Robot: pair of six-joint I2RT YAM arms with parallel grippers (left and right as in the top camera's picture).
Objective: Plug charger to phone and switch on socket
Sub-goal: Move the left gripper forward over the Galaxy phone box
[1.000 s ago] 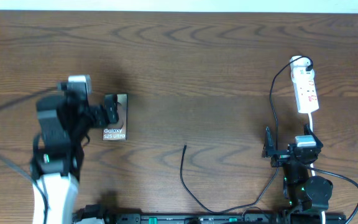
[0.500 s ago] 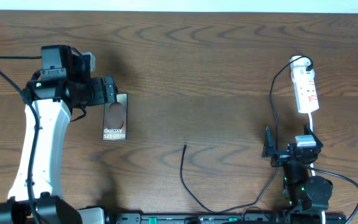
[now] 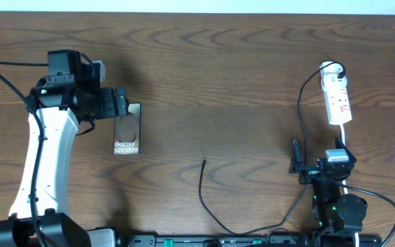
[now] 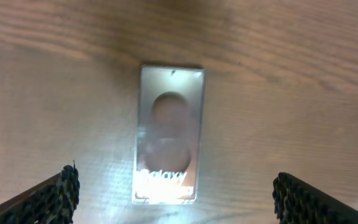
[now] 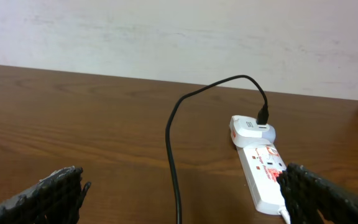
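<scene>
The phone lies flat on the table at the left, its "Galaxy S25 Ultra" lettering at the near end. In the left wrist view the phone lies below and between the wide-open fingers. My left gripper hovers open over the phone's far end, holding nothing. The charger cable curls at front centre, its free plug tip lying loose on the wood. The white socket strip lies at the far right with a plug in its far end; it also shows in the right wrist view. My right gripper rests open and empty near the front right.
The charger cable runs from the plug at the strip's far end down toward the table's front. A white cord leaves the strip's near end. A pale wall stands behind the table's far edge.
My left arm turned its gripper and lowered it a little over the phone's far end, then settled. The phone, cable, strip and right arm have not moved.
</scene>
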